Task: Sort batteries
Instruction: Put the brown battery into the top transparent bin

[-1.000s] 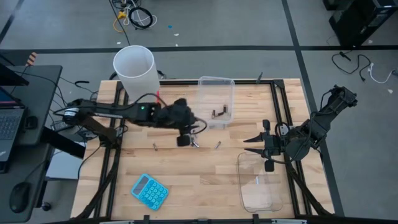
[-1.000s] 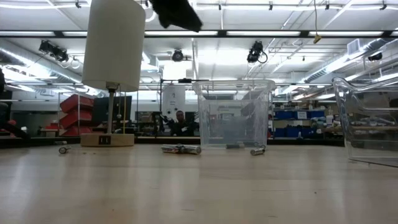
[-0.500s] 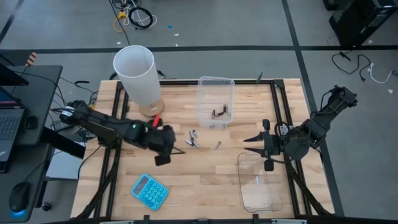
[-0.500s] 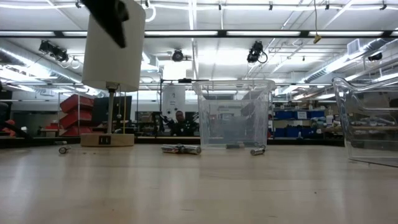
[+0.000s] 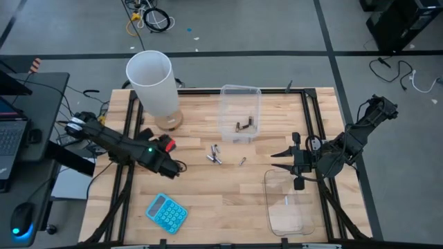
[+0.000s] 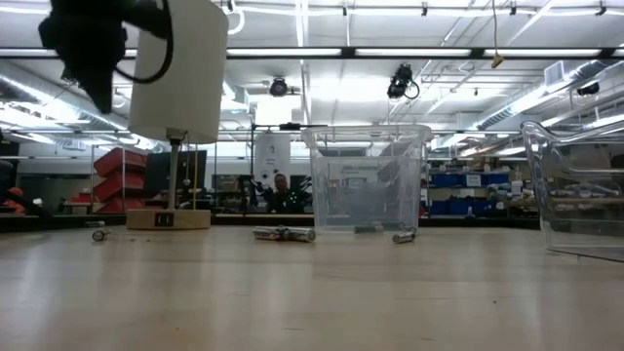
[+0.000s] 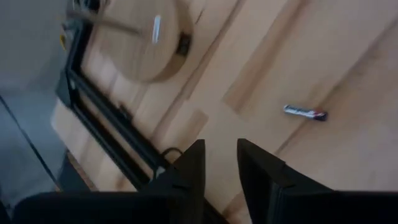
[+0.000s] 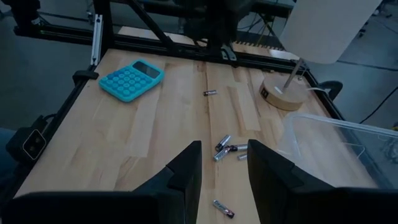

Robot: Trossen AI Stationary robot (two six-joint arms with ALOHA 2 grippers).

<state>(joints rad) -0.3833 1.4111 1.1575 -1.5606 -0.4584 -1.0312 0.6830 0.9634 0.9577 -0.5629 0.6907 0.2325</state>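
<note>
While a couple of batteries (image 5: 243,126) lie in the far tub (image 5: 240,97), several loose cells (image 5: 214,154) wait on the table (image 5: 228,187); left gripper (image 5: 174,168) narrowly parted, right gripper (image 5: 275,161) apart, both empty.

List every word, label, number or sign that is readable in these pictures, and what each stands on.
No text can be read in any view.
Blue calculator: key markings too small to read.
Small cylindrical batteries on the wooden table: label bands blurred.
Small dark panel on the white lamp's round wooden base: unreadable.
Signs and boards in the room behind the clear plastic tub: too small and blurred.
</note>
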